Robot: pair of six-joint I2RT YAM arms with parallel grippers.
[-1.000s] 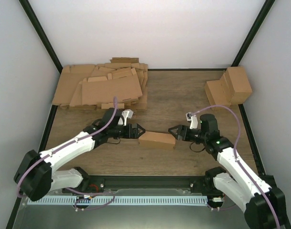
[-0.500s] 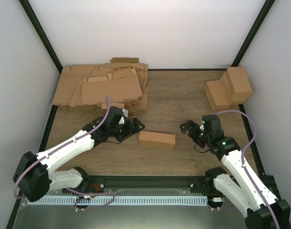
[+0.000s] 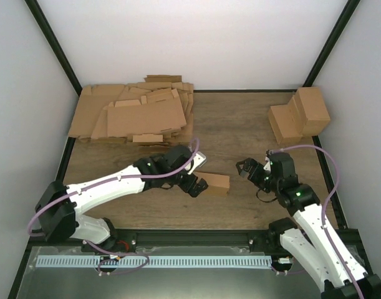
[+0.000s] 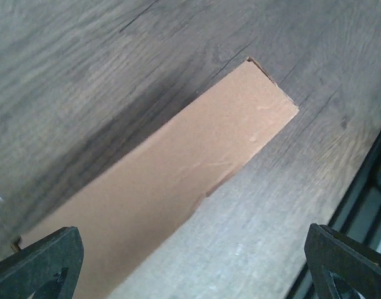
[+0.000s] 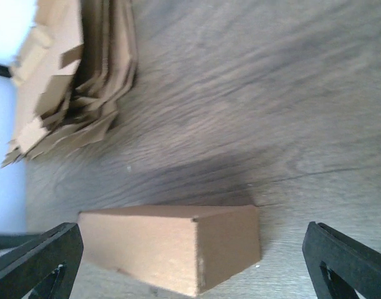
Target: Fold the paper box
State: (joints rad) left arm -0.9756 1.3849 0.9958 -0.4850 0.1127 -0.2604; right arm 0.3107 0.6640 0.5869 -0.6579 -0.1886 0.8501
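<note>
- Left pincer (image 3: 197, 186): reaches from the near left to the left end of the box (image 3: 213, 182). Its jaws are spread fully and grip nothing. In the left wrist view one finger (image 4: 39, 264) sits at each lower corner, with the box top (image 4: 171, 187) running aslant between and below them. Contact with the card cannot be judged.
- Right pincer (image 3: 245, 168): stands just off the right end of the box, apart from it and facing it. Its jaws are spread fully and it is empty. In the right wrist view the fingers (image 5: 348, 261) frame the box (image 5: 171, 246) with open desk between.
- Box: a closed, shallow brown cuboid lying flat on the desk (image 3: 240, 124). It sits in the near middle between the two pincers, long side left to right, with its lid panel up.
- Heap (image 3: 134, 115): loose flat brown sheets at the far left of the desk, well apart from the box. Their edges also show in the right wrist view (image 5: 72, 87).
- Cuboids (image 3: 300, 115): brown folded boxes grouped at the far right corner, touching one another.
</note>
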